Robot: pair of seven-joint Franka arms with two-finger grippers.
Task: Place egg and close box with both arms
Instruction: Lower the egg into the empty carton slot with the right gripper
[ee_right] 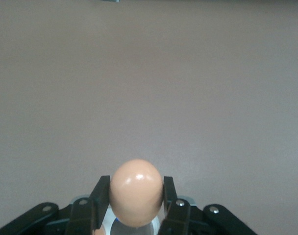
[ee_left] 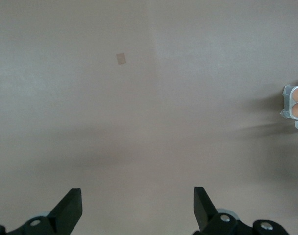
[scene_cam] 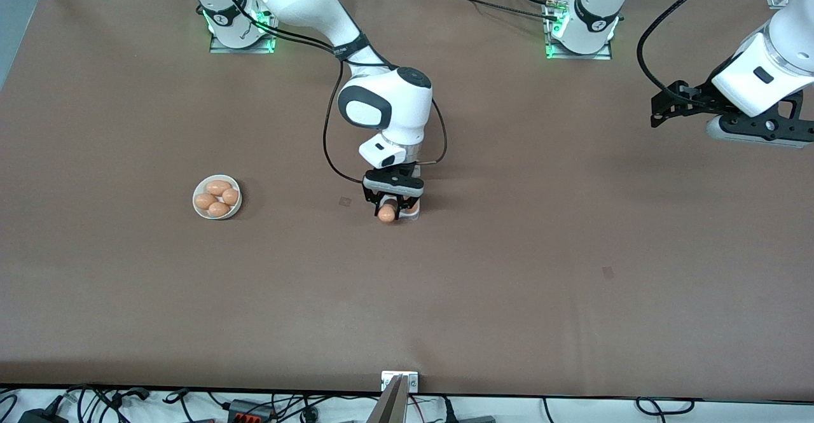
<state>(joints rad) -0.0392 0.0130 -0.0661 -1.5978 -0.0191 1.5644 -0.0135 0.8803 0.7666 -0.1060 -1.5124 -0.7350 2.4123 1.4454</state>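
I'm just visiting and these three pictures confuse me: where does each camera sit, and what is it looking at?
Front view: high across the table, facing both arms' bases; shows the bowl.
Left wrist view: on the left arm, looking down past the open left gripper at bare table.
Right wrist view: on the right arm, right gripper holding the egg.
Shared: front and left wrist views both show the box.

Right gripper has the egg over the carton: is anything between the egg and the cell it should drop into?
Nothing visible does. The right gripper is shut on the egg directly over the box, which lies open with two eggs showing. The cell right under the egg is hidden. The left gripper waits open, over bare table.
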